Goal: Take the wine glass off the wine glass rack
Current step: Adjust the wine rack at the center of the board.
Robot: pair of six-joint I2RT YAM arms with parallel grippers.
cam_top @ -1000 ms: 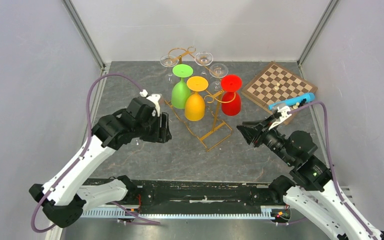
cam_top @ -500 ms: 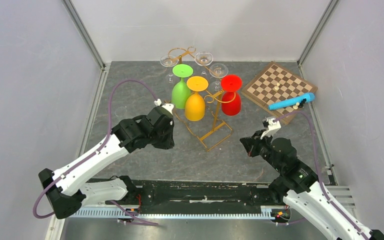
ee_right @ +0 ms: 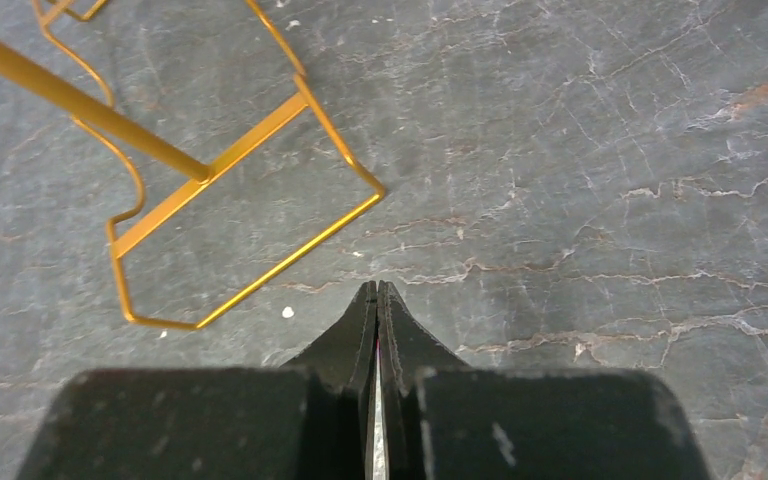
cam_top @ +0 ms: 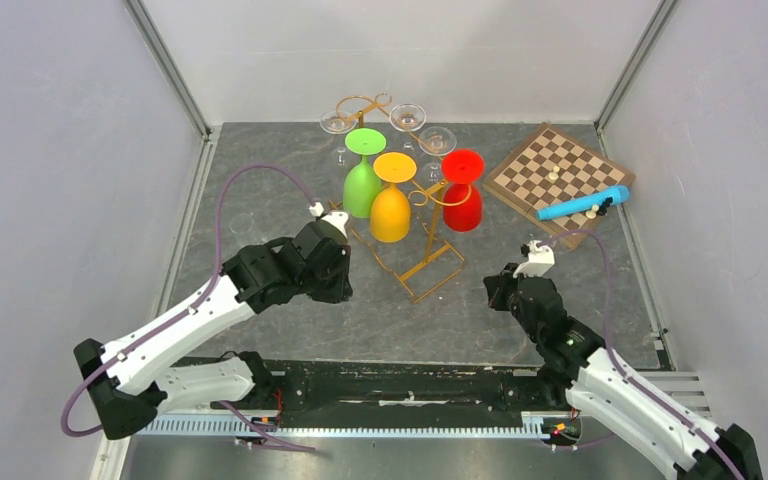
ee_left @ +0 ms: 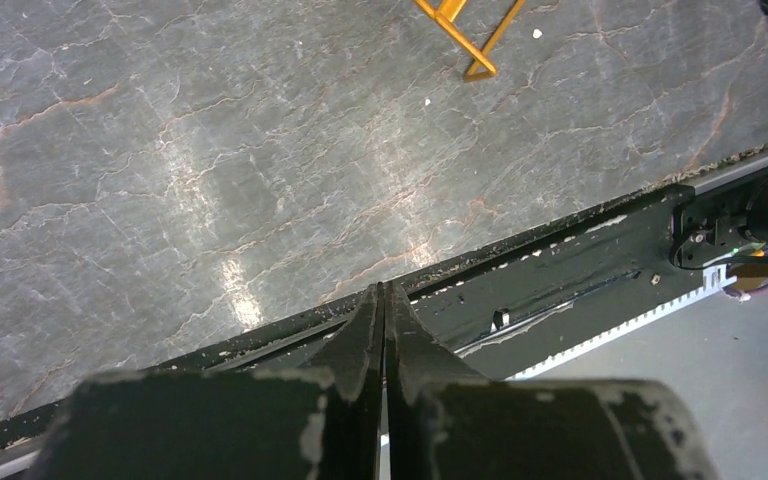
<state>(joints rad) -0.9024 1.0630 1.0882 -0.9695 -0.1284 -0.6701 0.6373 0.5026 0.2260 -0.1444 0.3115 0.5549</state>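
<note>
The gold wire wine glass rack stands at the table's middle back. Green, orange and red wine glasses hang upside down from it, with clear glasses behind them. My left gripper is shut and empty, well above the table to the front left of the rack. In the left wrist view the left gripper points at the table's near edge. My right gripper is shut and empty, to the front right of the rack's base, a short gap from it.
A chessboard with a few pieces lies at the back right, a blue cylinder on its near edge. A black rail runs along the table's near edge. Grey walls close in both sides and the back.
Both grippers have shut, holding nothing. The left arm moved a little toward the near edge and sank slightly. The right arm drew back toward the near edge and sank lower.
</note>
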